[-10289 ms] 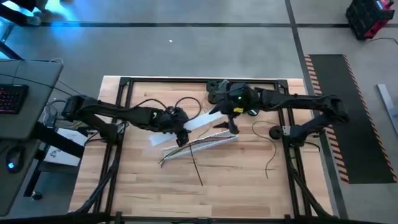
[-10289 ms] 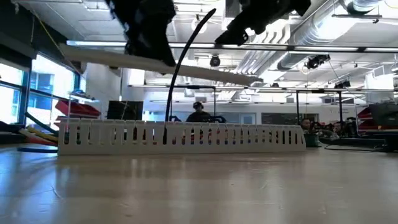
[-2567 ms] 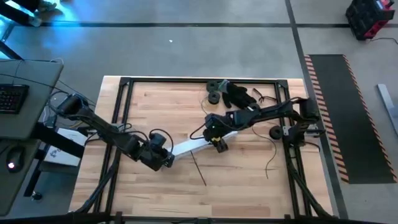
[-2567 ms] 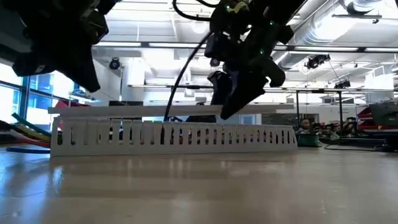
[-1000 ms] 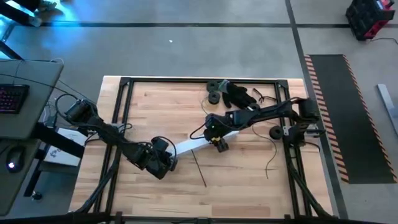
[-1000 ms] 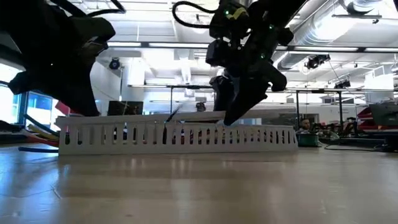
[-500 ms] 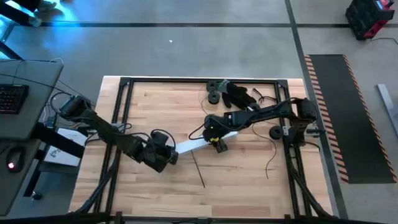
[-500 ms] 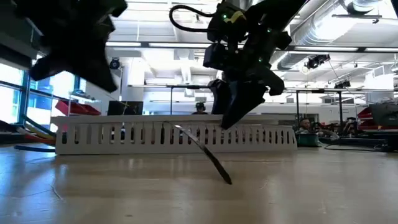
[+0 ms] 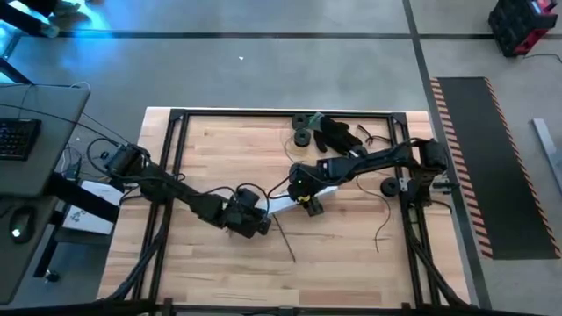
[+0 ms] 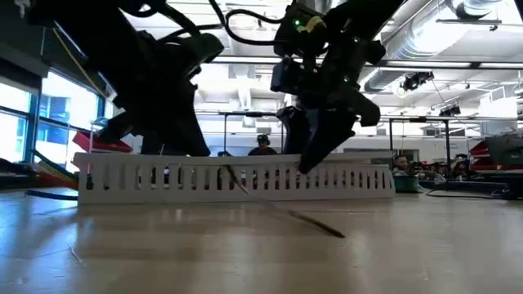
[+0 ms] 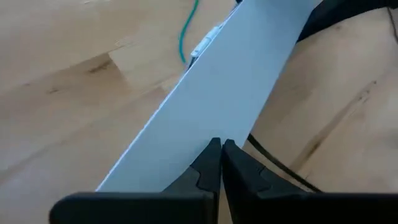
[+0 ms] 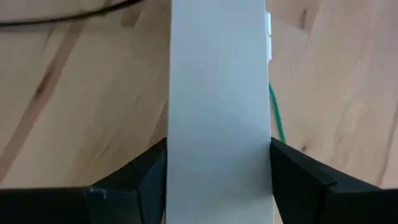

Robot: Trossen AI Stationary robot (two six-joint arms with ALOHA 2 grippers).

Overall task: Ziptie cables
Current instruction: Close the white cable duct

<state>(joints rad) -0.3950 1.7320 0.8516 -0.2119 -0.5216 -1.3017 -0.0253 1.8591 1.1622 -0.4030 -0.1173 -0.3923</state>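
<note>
A long white perforated duct [image 10: 237, 175] lies aslant at mid-table, closed by a flat white cover [image 9: 285, 204]. The cables are mostly hidden under the cover. Only a green wire [image 11: 186, 37] [image 12: 277, 124] peeks out beside it. A thin black strip [image 10: 286, 214] [image 9: 285, 239] slants from the duct down onto the table. My left gripper [image 9: 253, 217] [image 11: 221, 149] is shut over the cover's left end. My right gripper [image 9: 304, 191] [image 12: 217, 174] straddles the cover near its right end. My left gripper sets its shut fingertips [image 11: 214, 163] down on the cover's flat top face [image 11: 205, 118] near the left end, coming from above and slanting. The cover lies on the duct. My right gripper holds the cover across its width, one finger [image 12: 152, 171] on each long edge [image 12: 169, 134]. The fingers come from above and lie across the strip, which stays down on the duct.
A black lumpy heap with round black parts [image 9: 329, 132] sits at the far edge. A round black piece [image 9: 387, 187] and a thin loose wire [image 9: 382, 228] lie at the right. A dark cable [image 11: 280, 165] runs beside the cover. Bare wood [image 9: 219, 272] fills the near half.
My left gripper has swung toward the table's right edge and a little farther back, staying shut, and now stands over the cover's left end. In the low view the thin black strip has tipped forward, its free end now on the table.
</note>
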